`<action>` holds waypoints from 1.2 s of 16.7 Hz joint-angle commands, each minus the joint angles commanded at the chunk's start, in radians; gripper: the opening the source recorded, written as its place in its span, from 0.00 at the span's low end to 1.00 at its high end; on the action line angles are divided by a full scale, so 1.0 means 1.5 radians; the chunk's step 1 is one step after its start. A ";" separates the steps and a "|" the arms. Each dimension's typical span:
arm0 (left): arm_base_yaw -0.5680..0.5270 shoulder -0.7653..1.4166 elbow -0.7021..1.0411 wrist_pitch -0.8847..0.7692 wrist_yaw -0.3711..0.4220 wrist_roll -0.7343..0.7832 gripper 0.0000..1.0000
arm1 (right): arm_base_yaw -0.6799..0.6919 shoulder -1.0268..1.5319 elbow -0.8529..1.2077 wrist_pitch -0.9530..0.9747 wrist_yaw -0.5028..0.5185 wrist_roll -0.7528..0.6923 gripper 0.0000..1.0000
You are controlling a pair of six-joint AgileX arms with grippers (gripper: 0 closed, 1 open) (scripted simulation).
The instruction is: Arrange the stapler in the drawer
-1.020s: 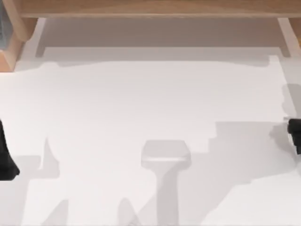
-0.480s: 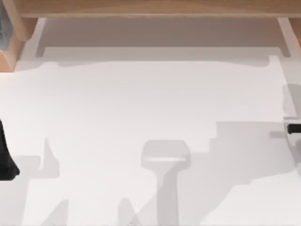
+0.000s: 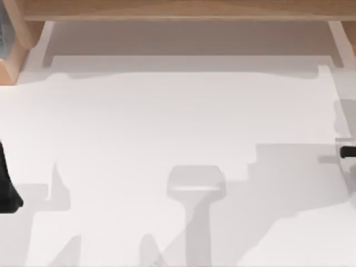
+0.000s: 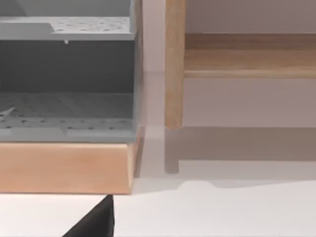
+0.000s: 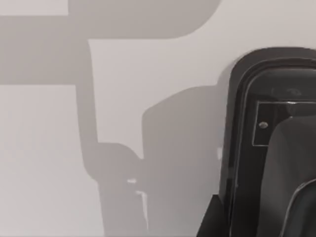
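White table [image 3: 178, 122] (arms at edges)

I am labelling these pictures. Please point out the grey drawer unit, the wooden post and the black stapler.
grey drawer unit [image 4: 66, 84]: left wrist view, its open front.
wooden post [image 4: 174, 64]: left wrist view, middle of its length.
black stapler [image 5: 276, 138]: right wrist view, its top.

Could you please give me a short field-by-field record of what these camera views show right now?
surface: white table, crossed by grey shadows
back edge: wooden frame along the far side
left side: grey perforated drawer unit on a wooden base
left arm: black part at the table's left edge
right arm: black part at the table's right edge
right wrist view: glossy black housing above the table
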 joint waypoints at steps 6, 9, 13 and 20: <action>0.000 0.000 0.000 0.000 0.000 0.000 1.00 | 0.000 -0.026 0.028 -0.052 0.000 -0.001 0.00; 0.000 0.000 0.000 0.000 0.000 0.000 1.00 | -0.001 -0.039 0.041 -0.078 0.000 -0.001 0.00; 0.000 0.000 0.000 0.000 0.000 0.000 1.00 | 0.000 -0.036 0.039 -0.077 0.000 0.000 0.00; 0.000 0.000 0.000 0.000 0.000 0.000 1.00 | 0.038 -0.049 0.228 -0.139 -0.043 -0.004 0.00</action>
